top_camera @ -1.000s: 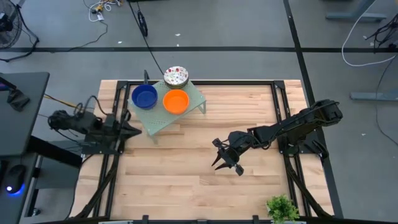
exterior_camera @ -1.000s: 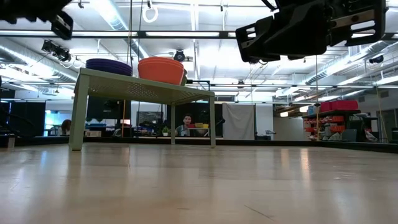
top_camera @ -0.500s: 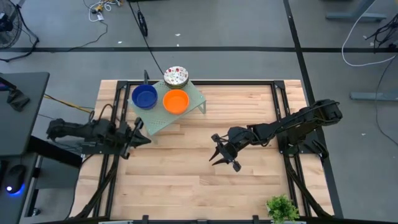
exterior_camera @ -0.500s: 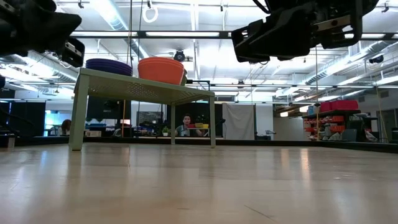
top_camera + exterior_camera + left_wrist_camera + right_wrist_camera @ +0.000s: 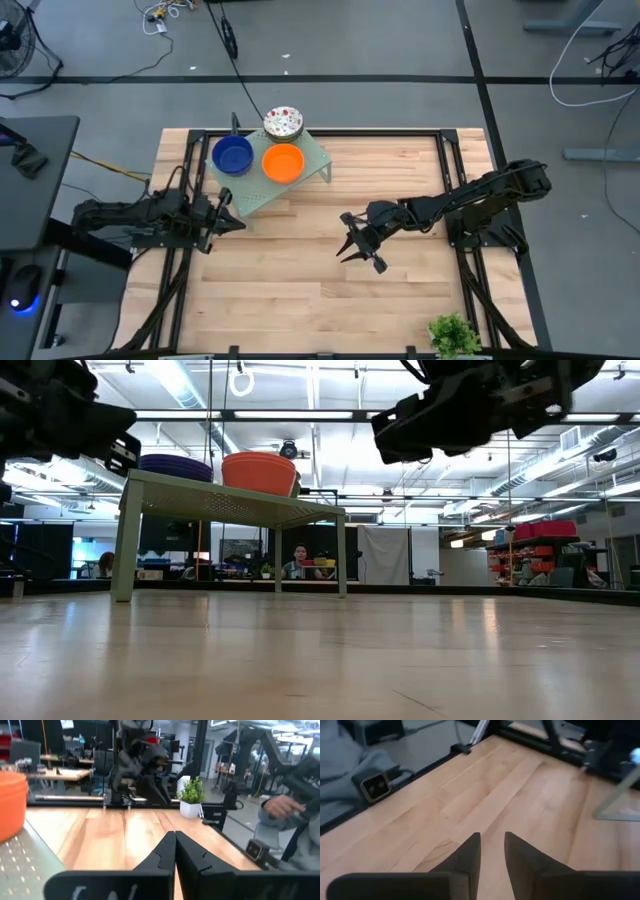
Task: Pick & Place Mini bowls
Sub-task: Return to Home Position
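A pale green perforated rack point(image 5: 262, 188) stands on its legs at the table's far left. On it sit a blue mini bowl point(image 5: 232, 155) and an orange mini bowl point(image 5: 283, 163); a white speckled mini bowl point(image 5: 283, 123) rests at its far edge. In the low view the blue bowl point(image 5: 175, 463) and the orange bowl point(image 5: 260, 470) show on the rack's top point(image 5: 230, 505). My left gripper point(image 5: 234, 222) is shut, just near of the rack's left corner. My right gripper point(image 5: 347, 243) is open, above the table's middle, holding nothing.
Bare wood point(image 5: 300, 290) spreads across the middle and near part of the table. A small potted plant point(image 5: 452, 335) stands at the near right corner. A black frame rail point(image 5: 440, 132) runs along the table's edges. A person's hand point(image 5: 280, 809) shows beyond the table.
My left arm has reached out from the table's left edge toward the right, bringing its gripper close to the rack's near left corner. My right gripper has drifted a little toward the table's left. The bowls and the rack have stayed put.
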`<state>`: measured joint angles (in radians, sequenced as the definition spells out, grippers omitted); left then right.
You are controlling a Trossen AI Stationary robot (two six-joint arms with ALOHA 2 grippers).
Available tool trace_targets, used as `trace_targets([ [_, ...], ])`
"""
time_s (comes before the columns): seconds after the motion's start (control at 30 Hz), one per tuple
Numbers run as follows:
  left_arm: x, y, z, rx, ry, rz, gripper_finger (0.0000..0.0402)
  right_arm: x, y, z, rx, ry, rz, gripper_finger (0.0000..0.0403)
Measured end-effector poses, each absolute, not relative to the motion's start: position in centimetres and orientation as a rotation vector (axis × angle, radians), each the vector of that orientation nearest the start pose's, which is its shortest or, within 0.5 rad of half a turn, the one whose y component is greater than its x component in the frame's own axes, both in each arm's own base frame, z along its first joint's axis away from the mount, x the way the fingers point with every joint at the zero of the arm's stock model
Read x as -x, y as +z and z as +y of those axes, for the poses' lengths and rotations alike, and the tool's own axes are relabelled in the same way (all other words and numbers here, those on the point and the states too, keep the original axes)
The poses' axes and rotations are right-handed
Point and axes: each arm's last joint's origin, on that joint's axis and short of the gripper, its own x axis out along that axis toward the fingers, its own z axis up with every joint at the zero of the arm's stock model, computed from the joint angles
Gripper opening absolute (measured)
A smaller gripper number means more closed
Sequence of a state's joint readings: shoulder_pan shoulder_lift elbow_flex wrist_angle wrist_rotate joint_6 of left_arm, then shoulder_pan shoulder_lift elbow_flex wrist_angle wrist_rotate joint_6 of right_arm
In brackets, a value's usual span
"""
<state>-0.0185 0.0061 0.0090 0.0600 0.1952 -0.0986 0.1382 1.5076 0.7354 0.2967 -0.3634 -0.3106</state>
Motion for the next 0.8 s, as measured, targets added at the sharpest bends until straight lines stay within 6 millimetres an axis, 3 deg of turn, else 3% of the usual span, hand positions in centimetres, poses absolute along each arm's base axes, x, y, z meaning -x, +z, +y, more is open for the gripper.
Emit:
trace_targets([
  [0.2,-9.7,17.3,-0.7,0.168,-0.22,-0.053,0.0011,-27.6,20.5,2.5,0.127,0.567,0.311,0.0046],
  [0.33,-9.7,17.3,-0.7,0.165,-0.22,-0.054,0.0013,-24.4,21.6,0.9,0.072,0.498,0.186,0.0009],
  [0.47,-9.7,17.3,-0.7,0.165,-0.221,-0.056,0.0012,-20.6,22.7,-0.1,0.056,0.434,0.045,0.0009],
  [0.63,-9.7,17.3,-0.7,0.165,-0.221,-0.057,0.0014,-16.3,22.3,-1.1,0.043,0.356,-0.11,0.0011],
  [0.8,-9.7,17.3,-0.7,0.165,-0.221,-0.057,0.0012,-13.6,21.0,-1.6,0.023,0.303,-0.2,0.0003],
])
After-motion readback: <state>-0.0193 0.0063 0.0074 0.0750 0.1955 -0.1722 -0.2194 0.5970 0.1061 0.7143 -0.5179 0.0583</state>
